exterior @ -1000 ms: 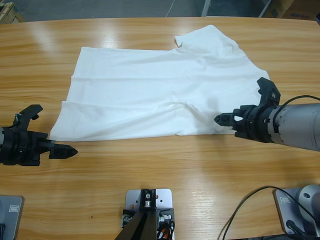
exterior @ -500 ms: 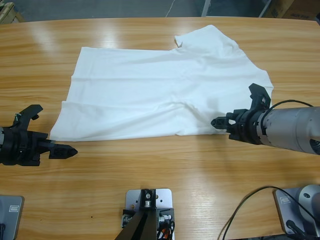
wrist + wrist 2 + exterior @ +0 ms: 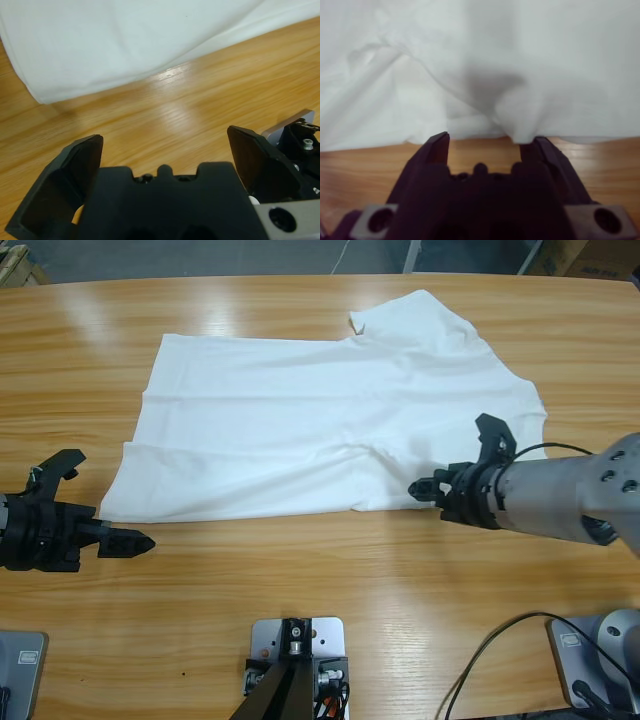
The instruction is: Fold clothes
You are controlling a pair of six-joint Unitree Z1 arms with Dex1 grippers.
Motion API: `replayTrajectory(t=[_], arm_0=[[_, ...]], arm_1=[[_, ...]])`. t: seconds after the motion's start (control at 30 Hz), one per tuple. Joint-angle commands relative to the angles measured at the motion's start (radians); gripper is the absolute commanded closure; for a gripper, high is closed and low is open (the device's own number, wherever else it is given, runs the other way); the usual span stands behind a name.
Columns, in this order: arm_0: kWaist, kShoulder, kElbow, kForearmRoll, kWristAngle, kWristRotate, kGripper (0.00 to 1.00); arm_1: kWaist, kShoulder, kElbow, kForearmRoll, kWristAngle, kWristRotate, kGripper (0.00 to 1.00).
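Observation:
The white T-shirt [image 3: 320, 430] lies spread flat across the middle of the table, one sleeve [image 3: 420, 315] pointing to the far edge. My right gripper [image 3: 448, 453] is open at the shirt's near right edge. In the right wrist view the shirt [image 3: 480, 50] fills the upper part, and a puckered fold of its hem sits just at the gripper [image 3: 490, 140], close to the right jaw. My left gripper [image 3: 112, 542] stands open by the shirt's near left corner. In the left wrist view the gripper [image 3: 165, 137] holds nothing, and the shirt corner [image 3: 125, 40] lies a little beyond it.
Bare wooden table [image 3: 330, 580] runs along the near side below the shirt. A black cable [image 3: 500, 640] loops at the near right. The table's far edge [image 3: 250, 280] runs just behind the shirt.
The right gripper has slid left along the shirt's near edge, further onto the cloth. The left gripper and the shirt have not moved.

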Motion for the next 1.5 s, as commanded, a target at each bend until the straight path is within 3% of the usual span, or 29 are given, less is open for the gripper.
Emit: replayTrajectory(t=[0.03, 0.4, 0.67, 1.0, 1.17, 1.5], arm_0=[[-0.006, 0.003, 0.016, 0.01, -0.012, -0.004, 0.036], [-0.006, 0.008, 0.016, 0.008, -0.012, -0.004, 0.036], [-0.006, 0.008, 0.017, 0.006, -0.014, -0.004, 0.036], [-0.006, 0.007, 0.018, 0.006, -0.014, -0.006, 0.036], [-0.005, 0.01, 0.018, 0.006, -0.014, -0.006, 0.036], [-0.006, 0.01, 0.02, 0.005, -0.015, -0.004, 0.036]], arm_1=[[0.009, 0.043, 0.035, -0.031, 0.002, -0.013, 0.478], [0.009, 0.008, 0.035, -0.026, -0.045, -0.065, 0.516], [0.007, 0.005, 0.029, -0.022, -0.045, -0.106, 1.0], [-0.023, -0.027, 0.016, 0.002, -0.01, -0.133, 1.0], [-0.061, -0.07, -0.028, 0.075, 0.065, -0.104, 1.0], [-0.063, 0.068, -0.027, 0.058, 0.144, -0.075, 1.0]])
